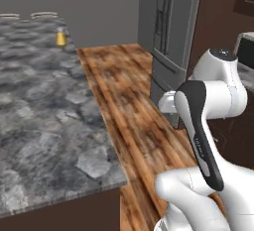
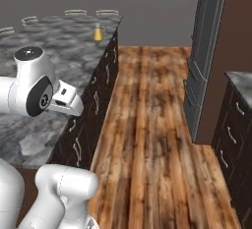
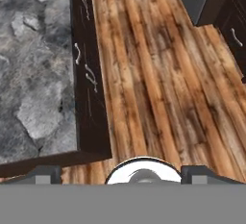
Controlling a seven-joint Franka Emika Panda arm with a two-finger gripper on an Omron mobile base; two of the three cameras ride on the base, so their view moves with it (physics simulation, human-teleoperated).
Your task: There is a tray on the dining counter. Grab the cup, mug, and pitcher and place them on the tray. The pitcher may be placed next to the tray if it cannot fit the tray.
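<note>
The dining counter (image 1: 44, 106) with its grey-and-black marbled top runs along the left, and its near corner (image 3: 33, 74) lies below my hand. My gripper (image 3: 122, 174) hangs over the wooden floor just off that corner. It is open, its two dark fingertips (image 3: 45, 172) wide apart with nothing between them. The tray, the cup and the mug are out of view.
The yellow pitcher (image 1: 60, 37) with a pale top stands at the counter's far end (image 2: 98, 33). Dark drawer fronts (image 3: 89, 74) with metal handles face the plank floor (image 2: 147, 125). A grey fridge (image 1: 171, 31) and dark cabinets (image 2: 234, 125) line the right side.
</note>
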